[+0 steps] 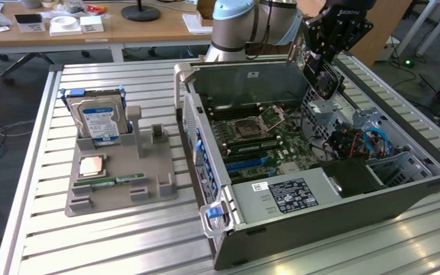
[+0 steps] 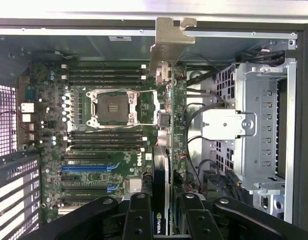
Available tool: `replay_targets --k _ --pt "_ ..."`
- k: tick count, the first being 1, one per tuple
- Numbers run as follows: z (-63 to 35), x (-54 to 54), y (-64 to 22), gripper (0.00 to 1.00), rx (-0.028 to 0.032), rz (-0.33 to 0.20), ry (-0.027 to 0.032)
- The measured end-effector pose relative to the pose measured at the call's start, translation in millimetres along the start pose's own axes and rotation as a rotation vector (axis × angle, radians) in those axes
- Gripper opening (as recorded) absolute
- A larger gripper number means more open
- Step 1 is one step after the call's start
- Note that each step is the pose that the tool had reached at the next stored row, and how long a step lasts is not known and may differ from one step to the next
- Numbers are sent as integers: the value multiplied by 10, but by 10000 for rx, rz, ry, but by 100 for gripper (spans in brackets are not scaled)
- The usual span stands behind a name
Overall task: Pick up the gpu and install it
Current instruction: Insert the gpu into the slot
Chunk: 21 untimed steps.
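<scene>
gpu (image 2: 163, 180), thin card edge-on (metal end bracket (image 2: 169, 42)), between fingers (image 2: 139, 215)

- The arm (image 1: 239, 23) is standing upright, its wrist pointing downward.
- The gripper (image 1: 318, 57) is hanging vertically, its fingers (image 2: 138, 220) pinching the gpu (image 1: 323, 80) between them.

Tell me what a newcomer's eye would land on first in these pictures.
The open computer case lying on the slatted table draws the eye first, its motherboard bare with an open processor socket. Above it, at the exterior view's upper right, the gripper holds the gpu hanging over the board. At the exterior view's left, a blue-labelled hard drive stands upright in a grey holder.
</scene>
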<state>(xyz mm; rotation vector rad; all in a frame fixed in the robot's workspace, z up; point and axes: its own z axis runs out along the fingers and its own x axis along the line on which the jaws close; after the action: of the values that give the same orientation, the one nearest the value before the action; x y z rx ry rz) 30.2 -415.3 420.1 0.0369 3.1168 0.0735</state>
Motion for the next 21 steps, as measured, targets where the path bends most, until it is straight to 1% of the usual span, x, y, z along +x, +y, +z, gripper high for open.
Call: replay_targets --k 5,10,21 --pt "0 0 0 26 -2 -98 4" --pt "0 0 0 26 -7 -309 15" --pt "0 1 0 26 -24 -1047 50"
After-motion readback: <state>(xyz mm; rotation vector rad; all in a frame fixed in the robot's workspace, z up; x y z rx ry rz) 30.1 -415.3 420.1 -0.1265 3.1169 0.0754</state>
